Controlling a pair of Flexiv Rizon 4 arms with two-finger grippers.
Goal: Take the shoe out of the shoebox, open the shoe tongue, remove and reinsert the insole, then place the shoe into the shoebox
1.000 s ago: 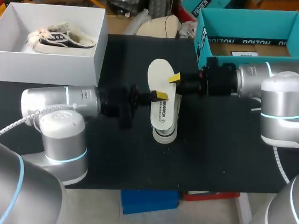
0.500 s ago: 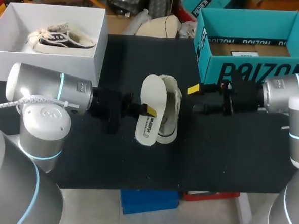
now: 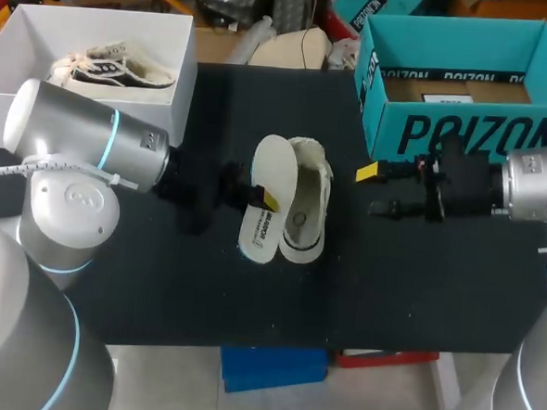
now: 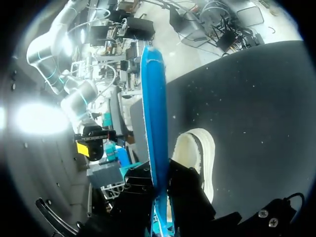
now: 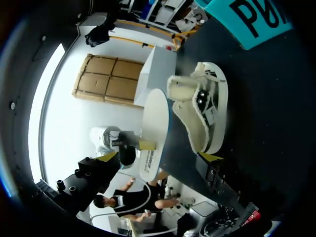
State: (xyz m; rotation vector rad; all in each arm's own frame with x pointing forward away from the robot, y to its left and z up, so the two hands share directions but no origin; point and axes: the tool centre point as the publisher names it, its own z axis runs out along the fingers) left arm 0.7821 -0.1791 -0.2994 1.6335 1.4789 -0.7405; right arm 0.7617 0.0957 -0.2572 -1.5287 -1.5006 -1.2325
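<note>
A white shoe (image 3: 303, 202) lies on the black table (image 3: 417, 288), opening up. Just left of it a white insole (image 3: 260, 204) stands tilted, and my left gripper (image 3: 266, 200) is shut on its edge. In the left wrist view the insole (image 4: 154, 118) runs edge-on between the black fingers (image 4: 187, 190), its blue underside showing, with the shoe (image 4: 200, 158) beside it. My right gripper (image 3: 375, 189) is open to the right of the shoe, holding nothing. Its wrist view shows the shoe (image 5: 202, 111) and the insole (image 5: 154, 126) ahead of its spread fingers (image 5: 210, 157).
The teal shoebox (image 3: 464, 133) stands open at the back right, behind my right arm. A white box (image 3: 84, 110) holding another shoe (image 3: 115, 70) stands at the back left.
My right gripper opened wide and drew back to the right. My left gripper carried the insole off the shoe to its left side.
</note>
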